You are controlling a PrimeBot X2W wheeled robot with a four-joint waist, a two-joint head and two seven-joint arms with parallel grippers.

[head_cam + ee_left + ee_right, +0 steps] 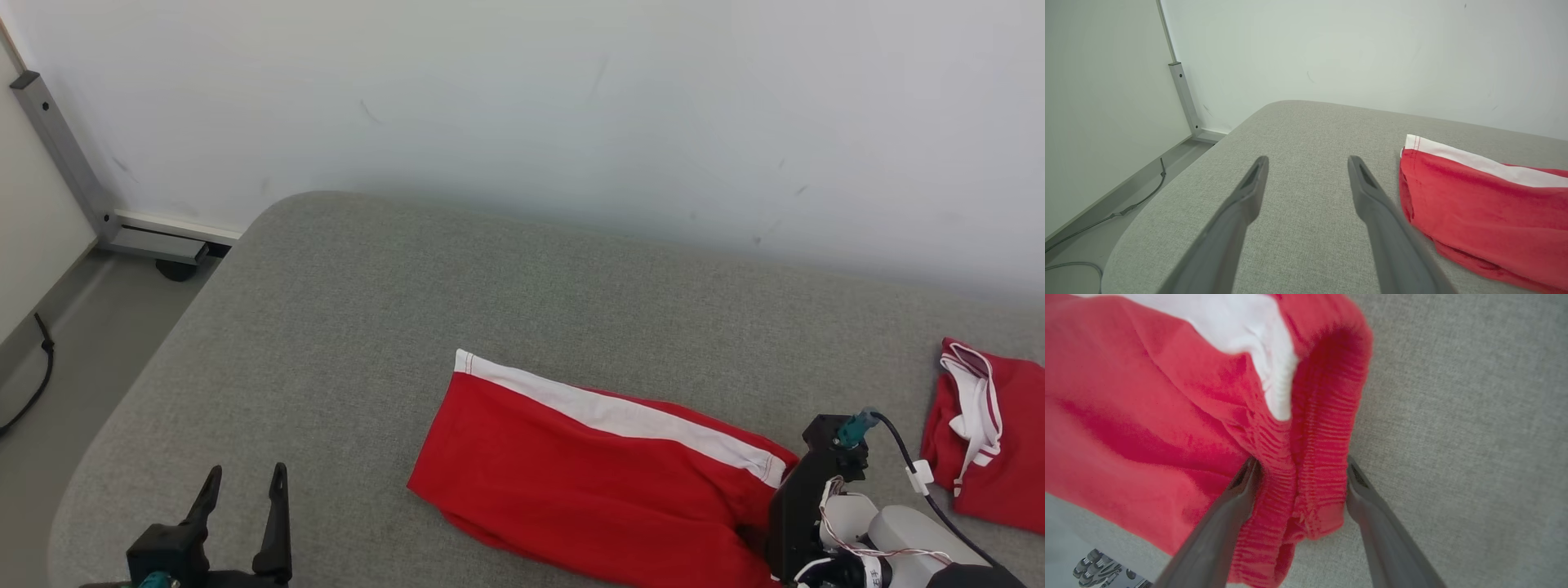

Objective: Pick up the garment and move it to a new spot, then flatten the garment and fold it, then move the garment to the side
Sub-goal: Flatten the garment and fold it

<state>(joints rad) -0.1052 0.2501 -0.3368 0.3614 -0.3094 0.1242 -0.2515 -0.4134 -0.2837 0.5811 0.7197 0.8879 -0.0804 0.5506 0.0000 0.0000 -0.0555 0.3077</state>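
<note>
The garment (588,465) is a pair of red shorts with a white side stripe, lying flat across the grey padded table (367,310). Its leg hem points left and its waistband lies to the right. In the right wrist view my right gripper (1300,467) is open, its two fingers straddling the bunched elastic waistband (1314,449). The head view shows that arm's dark wrist (812,490) over the garment's right end. Near the table's front left corner my left gripper (245,482) is open and empty, well left of the shorts. The left wrist view shows the hem (1453,192) to the right of the left gripper (1306,163).
A second red and white garment (988,441) lies folded at the table's right edge. A white wall (571,98) runs behind the table. At the left, a grey metal post (61,147) and a black cable (37,367) are on the floor beyond the rounded table corner.
</note>
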